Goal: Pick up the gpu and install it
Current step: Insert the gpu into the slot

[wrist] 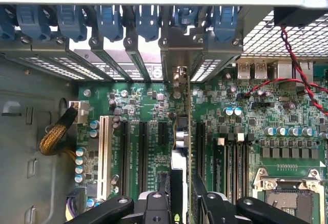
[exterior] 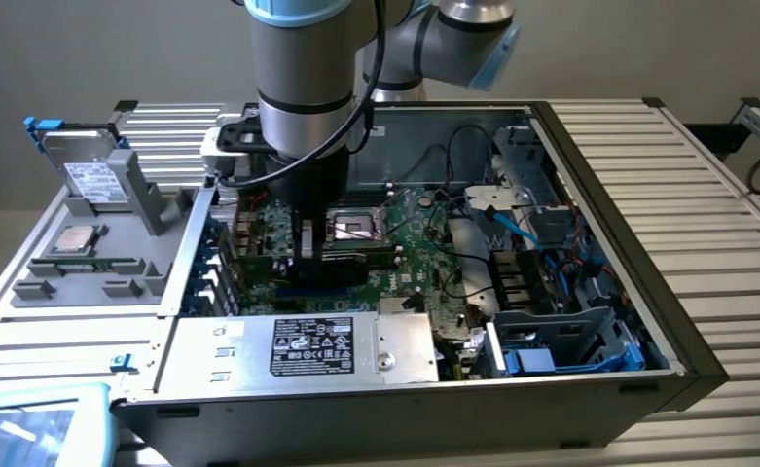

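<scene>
**Finding.** Inside the open case [exterior: 353, 418] the fingers [wrist: 155, 208] are closed on the gpu [wrist: 180, 131], which stands on edge above the motherboard [wrist: 143, 106], between two black expansion slots [wrist: 143, 147]. Its metal bracket [wrist: 177, 75] sits just below the rear slot opening [wrist: 177, 49]. Whether the connector edge has entered a slot cannot be told.

**Risks.**
- If the card is off the slot's line, downward pressure would load the board or bend the card.
- The bracket may catch on the rear frame and tilt the card.
- A tilted card may seat at one end only.
- The memory sticks [wrist: 220, 162] stand near the card and may foul the fingers.
</scene>
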Motion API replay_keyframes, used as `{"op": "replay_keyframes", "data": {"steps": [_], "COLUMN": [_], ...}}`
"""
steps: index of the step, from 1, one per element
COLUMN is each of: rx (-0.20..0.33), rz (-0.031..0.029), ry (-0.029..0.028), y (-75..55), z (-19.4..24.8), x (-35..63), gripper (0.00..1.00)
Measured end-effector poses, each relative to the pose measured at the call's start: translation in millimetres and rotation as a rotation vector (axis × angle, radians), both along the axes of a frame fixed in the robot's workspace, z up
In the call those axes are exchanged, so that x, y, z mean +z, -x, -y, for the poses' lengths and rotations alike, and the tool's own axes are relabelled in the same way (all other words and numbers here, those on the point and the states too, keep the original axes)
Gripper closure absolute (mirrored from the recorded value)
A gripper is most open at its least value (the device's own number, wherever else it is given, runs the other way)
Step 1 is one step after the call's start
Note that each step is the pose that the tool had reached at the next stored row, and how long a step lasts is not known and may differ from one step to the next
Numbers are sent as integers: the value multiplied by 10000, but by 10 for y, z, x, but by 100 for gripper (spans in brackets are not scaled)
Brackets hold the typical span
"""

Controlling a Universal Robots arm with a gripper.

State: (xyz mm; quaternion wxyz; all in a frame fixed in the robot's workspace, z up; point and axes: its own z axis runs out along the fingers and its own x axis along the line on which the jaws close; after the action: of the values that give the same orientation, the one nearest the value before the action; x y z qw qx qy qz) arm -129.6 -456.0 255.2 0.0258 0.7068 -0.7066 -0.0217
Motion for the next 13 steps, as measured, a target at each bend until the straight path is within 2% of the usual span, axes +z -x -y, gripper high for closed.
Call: {"op": "replay_keyframes", "data": {"steps": [13], "rx": [0], "rz": [2], "ry": [-2], "y": [-1], "z": [-9], "x": [38], "gripper": [72]}}
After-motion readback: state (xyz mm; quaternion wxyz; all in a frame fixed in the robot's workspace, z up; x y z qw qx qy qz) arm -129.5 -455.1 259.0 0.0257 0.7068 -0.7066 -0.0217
